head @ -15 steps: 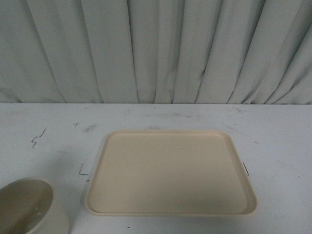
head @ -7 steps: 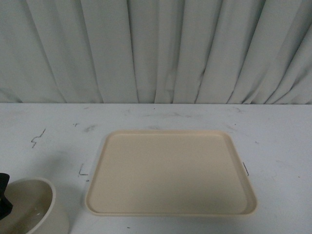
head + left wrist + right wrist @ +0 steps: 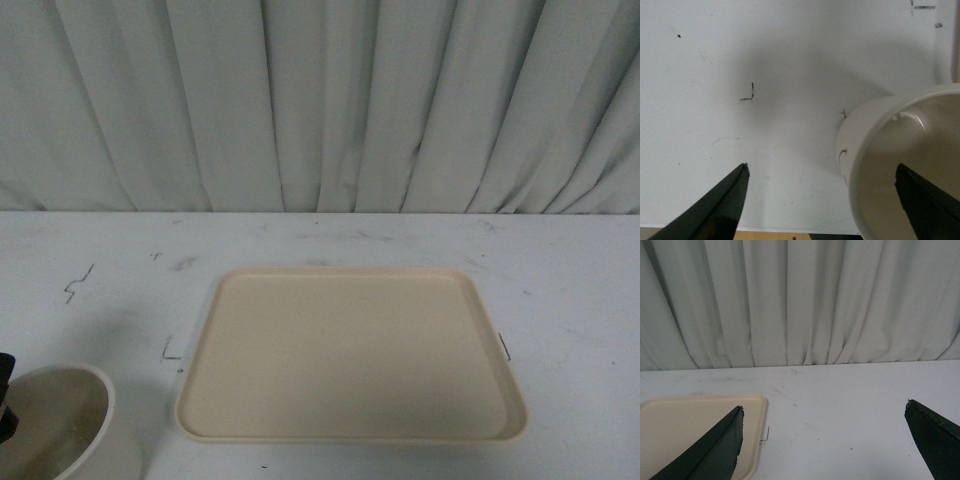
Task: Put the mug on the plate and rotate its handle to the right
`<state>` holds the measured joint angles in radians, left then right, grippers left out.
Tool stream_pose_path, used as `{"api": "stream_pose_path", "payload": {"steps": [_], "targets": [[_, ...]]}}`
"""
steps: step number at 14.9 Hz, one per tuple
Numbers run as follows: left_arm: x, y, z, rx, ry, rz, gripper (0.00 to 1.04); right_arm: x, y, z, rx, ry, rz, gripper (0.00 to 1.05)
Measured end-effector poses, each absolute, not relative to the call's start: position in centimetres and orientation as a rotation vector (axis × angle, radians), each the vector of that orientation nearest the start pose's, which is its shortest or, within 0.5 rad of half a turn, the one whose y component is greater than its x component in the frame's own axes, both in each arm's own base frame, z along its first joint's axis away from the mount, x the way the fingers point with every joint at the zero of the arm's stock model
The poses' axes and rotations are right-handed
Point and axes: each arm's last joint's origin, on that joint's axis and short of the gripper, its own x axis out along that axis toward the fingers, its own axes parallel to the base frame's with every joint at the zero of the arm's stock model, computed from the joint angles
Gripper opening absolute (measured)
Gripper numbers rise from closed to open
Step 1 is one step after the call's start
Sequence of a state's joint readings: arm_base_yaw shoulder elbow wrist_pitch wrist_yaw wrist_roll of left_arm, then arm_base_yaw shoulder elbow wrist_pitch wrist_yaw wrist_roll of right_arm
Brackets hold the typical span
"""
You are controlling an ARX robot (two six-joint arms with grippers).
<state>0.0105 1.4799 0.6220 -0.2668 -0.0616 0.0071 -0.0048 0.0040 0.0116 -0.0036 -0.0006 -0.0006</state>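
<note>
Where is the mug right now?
In the front view the mug is at the bottom-left corner, left of the plate and off it, the open left gripper straddling its rim.

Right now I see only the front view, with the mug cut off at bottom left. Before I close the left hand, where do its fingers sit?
Observer: Left wrist view: the left hand is open, one finger over the mug's mouth, the other outside it above the table.
Operator: Is the handle visible?
Observer: No, only a small black mark on the mug's outer wall.
Operator: And the other arm?
Observer: The right hand is open, nothing between its fingers.
</note>
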Motion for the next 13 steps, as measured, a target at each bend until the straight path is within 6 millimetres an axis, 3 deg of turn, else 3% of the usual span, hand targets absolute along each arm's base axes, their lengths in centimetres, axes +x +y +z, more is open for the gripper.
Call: {"api": "stream_pose_path", "payload": {"steps": [2, 3, 4, 5, 6, 8, 10, 13], "targets": [[24.4, 0.5, 13.1, 0.03, 1.135, 0.063, 0.75, 9.7, 0.0, 16.7, 0.0, -0.004, -0.004, 0.98], [24.4, 0.5, 13.1, 0.025, 1.138, 0.065, 0.58, 9.7, 0.0, 16.7, -0.001, -0.004, -0.004, 0.98], [24.6, 0.3, 13.4, 0.031, 1.134, 0.061, 0.19, 9.7, 0.0, 16.7, -0.001, -0.004, -0.004, 0.98], [24.7, 0.0, 14.7, 0.041, 1.115, 0.067, 0.03, 9.7, 0.0, 16.7, -0.001, -0.004, -0.004, 0.98], [25.3, -0.5, 17.7, 0.066, 1.062, 0.058, 0.03, 9.7, 0.0, 16.7, -0.001, -0.004, -0.004, 0.98], [26.7, -2.0, 19.8, 0.084, 0.996, 0.006, 0.03, 9.7, 0.0, 16.7, -0.001, -0.004, -0.004, 0.98], [29.0, -4.5, 21.0, 0.078, 0.945, -0.097, 0.03, 9.7, 0.0, 16.7, -0.001, -0.004, -0.004, 0.98], [32.1, -9.6, 20.6, 0.102, 0.957, -0.274, 0.03, 9.7, 0.0, 16.7, -0.001, -0.004, -0.004, 0.98]]}}
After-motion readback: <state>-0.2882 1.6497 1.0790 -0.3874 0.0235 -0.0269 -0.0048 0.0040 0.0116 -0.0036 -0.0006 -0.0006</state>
